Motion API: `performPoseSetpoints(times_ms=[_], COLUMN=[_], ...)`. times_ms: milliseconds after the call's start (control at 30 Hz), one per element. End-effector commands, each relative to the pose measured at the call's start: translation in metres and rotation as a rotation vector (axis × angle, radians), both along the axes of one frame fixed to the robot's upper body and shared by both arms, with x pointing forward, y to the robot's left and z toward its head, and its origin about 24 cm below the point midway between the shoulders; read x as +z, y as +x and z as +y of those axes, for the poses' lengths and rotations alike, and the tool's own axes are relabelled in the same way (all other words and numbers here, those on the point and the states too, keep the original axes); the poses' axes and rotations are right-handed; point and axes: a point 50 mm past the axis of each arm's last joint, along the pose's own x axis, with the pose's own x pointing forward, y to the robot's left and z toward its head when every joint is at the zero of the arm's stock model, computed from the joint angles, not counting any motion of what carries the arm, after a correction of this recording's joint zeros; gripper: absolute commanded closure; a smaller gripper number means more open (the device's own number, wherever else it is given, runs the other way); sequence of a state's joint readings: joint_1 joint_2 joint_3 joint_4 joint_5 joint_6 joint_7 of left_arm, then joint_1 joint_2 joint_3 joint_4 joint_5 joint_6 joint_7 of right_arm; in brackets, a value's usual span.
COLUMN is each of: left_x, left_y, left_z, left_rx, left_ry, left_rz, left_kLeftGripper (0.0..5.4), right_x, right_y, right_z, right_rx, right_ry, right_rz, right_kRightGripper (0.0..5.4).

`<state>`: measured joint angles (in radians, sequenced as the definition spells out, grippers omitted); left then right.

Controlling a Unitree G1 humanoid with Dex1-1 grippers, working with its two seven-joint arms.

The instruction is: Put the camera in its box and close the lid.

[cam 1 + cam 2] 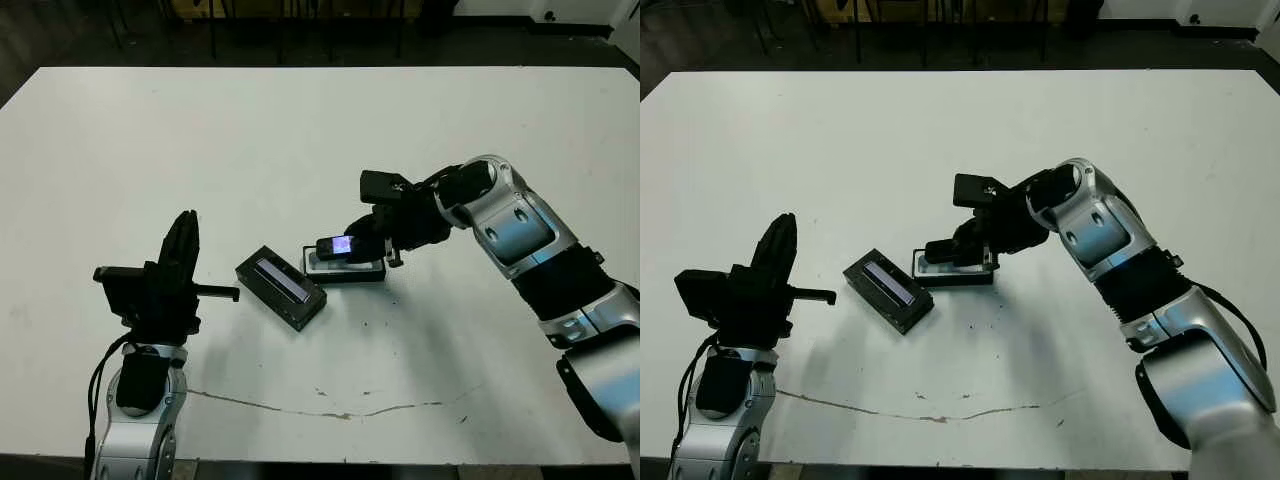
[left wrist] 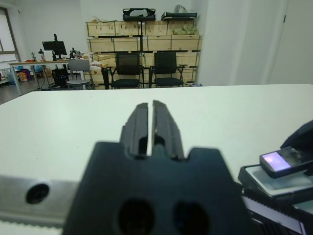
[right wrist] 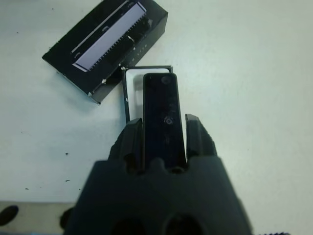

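The camera (image 1: 336, 247), a small black slab with a bluish-lit screen, is held over the box (image 1: 347, 270), a shallow black tray with white lining. My right gripper (image 1: 353, 240) is shut on the camera; in the right wrist view the camera (image 3: 161, 112) sits between the two fingers above the box's white lining (image 3: 130, 93). I cannot tell if camera and box touch. The lid (image 1: 281, 287), black with a silvery strip, lies just left of the box. My left gripper (image 1: 187, 222) stands shut and empty at the left, fingers pointing forward, apart from the lid.
The white table (image 1: 300, 130) stretches far behind the objects. A thin crack-like line (image 1: 330, 410) runs across the table near its front edge. Beyond the table, the left wrist view shows chairs (image 2: 128, 68) and wooden crates.
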<state>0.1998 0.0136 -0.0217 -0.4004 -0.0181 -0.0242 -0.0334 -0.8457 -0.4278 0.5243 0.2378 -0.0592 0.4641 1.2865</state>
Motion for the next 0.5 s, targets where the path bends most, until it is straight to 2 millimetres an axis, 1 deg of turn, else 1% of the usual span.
performPoseSetpoints(times_ms=[33,500], left_x=[-0.0083,-0.0093], left_y=[-0.0031,-0.0050], left_z=[0.0021,0.0015], left_rx=[0.010,0.003], left_ry=[0.007,-0.005], left_rz=[0.043,0.044], left_kLeftGripper=[5.40,5.40], right_x=[0.0020,-0.0035], right_y=[0.0001,-0.0004], right_z=[-0.0017,-0.0013], right_rx=[0.002,0.008], right_ry=[0.006,-0.045], right_rz=[0.004,-0.017], right_kRightGripper=[4.50,4.50])
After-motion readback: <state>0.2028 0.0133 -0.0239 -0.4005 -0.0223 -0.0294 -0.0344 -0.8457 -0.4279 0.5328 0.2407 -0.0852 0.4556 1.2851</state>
